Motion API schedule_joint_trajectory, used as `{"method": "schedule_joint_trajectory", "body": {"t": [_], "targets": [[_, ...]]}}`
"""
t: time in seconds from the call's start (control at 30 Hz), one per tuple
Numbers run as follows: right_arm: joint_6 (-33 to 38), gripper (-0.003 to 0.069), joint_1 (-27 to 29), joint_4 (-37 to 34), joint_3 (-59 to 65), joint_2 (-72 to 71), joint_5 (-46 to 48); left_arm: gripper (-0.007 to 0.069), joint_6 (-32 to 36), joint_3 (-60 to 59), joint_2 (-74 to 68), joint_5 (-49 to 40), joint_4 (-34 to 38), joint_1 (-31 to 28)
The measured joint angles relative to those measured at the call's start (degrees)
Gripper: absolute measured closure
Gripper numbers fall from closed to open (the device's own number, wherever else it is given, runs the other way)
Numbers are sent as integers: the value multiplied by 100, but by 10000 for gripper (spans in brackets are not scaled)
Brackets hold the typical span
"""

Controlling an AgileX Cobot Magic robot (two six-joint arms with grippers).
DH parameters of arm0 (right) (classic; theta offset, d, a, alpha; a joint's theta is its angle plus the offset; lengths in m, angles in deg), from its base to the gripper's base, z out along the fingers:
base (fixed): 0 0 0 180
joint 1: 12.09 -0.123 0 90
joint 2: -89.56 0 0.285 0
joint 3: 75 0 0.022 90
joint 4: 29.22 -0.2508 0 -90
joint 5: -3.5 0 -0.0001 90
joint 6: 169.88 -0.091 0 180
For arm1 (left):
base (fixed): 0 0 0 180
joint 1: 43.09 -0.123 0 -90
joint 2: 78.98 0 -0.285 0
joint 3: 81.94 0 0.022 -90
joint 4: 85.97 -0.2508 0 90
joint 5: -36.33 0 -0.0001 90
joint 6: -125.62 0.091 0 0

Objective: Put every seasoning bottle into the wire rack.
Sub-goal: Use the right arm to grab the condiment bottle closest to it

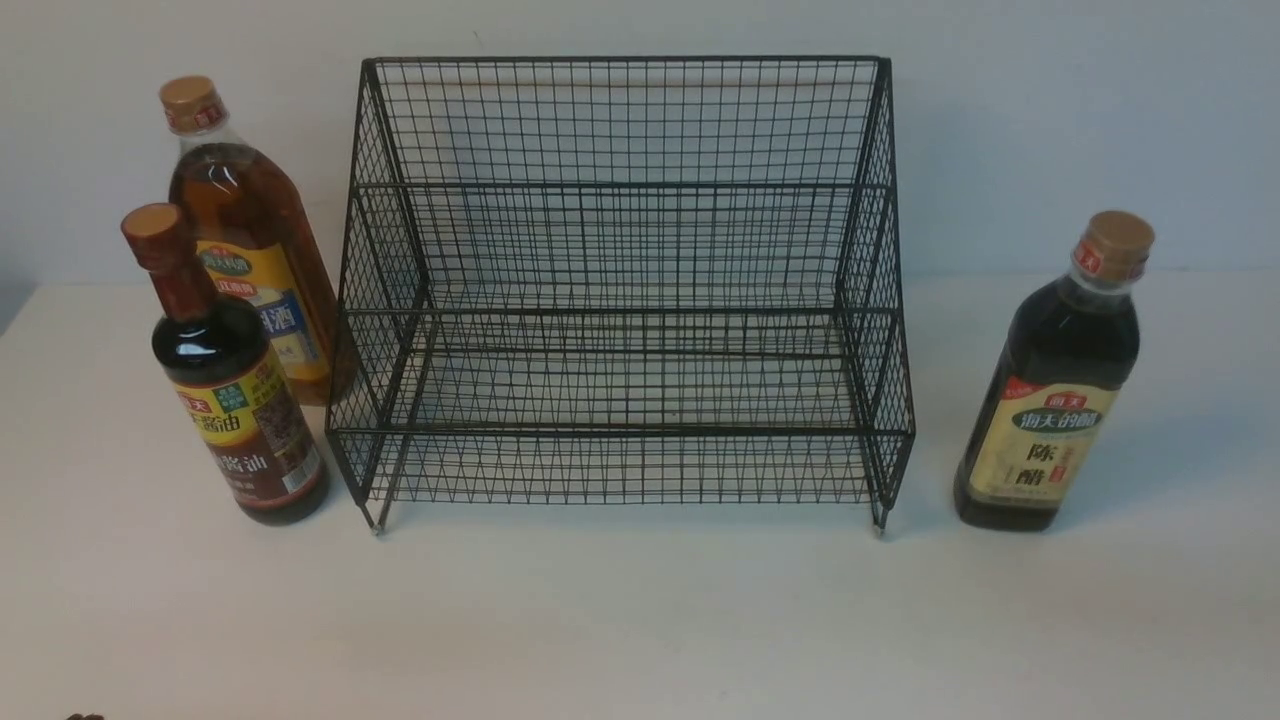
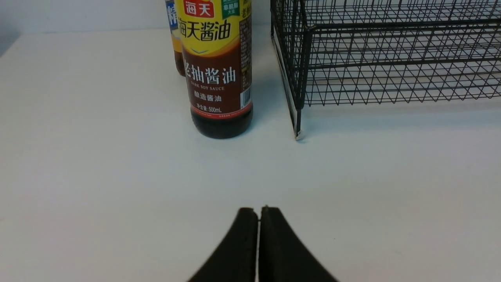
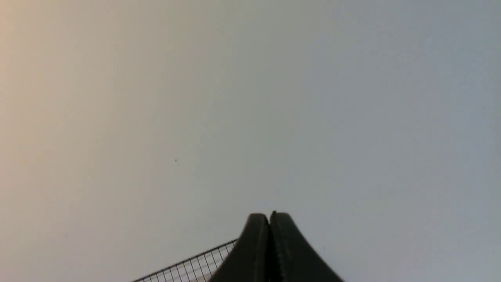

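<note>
The wire rack stands in the middle of the table, and no bottle is in it yet. The red-necked bottle and the big amber bottle stand close together just left of the rack, the amber one farther back. The dark square bottle stands alone off to the right.

The left gripper and the right gripper are both squeezed shut and hold nothing.

The bottles are tall, so a bump could tip one over. Grabbing one left bottle could knock its neighbour or the rack's side.

The red-necked bottle hides part of the amber one. The front view shows no arms, and the right wrist view shows mostly blank wall.
</note>
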Motion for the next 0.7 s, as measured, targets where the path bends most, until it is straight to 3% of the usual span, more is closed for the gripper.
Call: {"method": "schedule_joint_trajectory", "body": {"t": [0.13,0.27,0.47,0.7], "targets": [[0,673,0,122,0,0,-579,629,0,0,0,0,0,0],[-52,673,0,793,-320,288,-475,629,0,0,0,0,0,0],[-127,673,0,2530,-1524,2115,-96,629,0,0,0,0,0,0],[-248,673,0,2948,-2650,4249,-86,629,0,0,0,0,0,0]]}}
